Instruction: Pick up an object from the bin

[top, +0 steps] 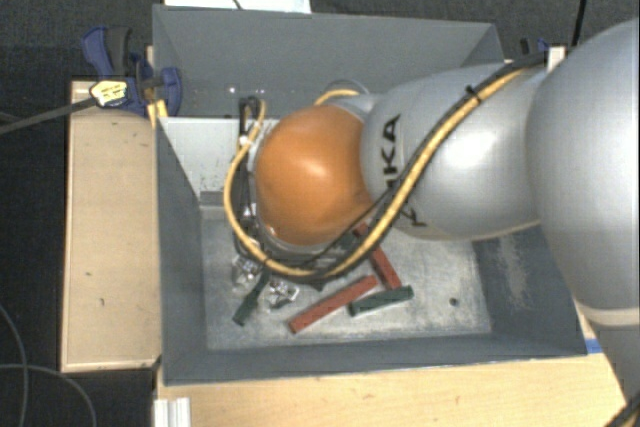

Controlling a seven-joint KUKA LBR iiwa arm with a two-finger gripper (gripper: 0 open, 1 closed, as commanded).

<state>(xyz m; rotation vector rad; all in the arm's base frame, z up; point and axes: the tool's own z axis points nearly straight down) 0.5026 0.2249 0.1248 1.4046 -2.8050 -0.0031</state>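
My gripper (262, 285) is low over the bin floor at the front left, mostly hidden under the orange cover. A short dark green stick (246, 308) lies slanted right at its lower tip, touching or nearly touching it. To the right, a long red-brown flat stick (333, 304) lies on the floor. A second red-brown stick (384, 268) angles out from under the arm. A dark green stick (381, 302) rests just beyond the long one's right end.
The arm and its orange cover fill the middle of the bin and hide whatever is beneath. The bin's left wall stands close to the gripper. Bare grey floor lies at the front right.
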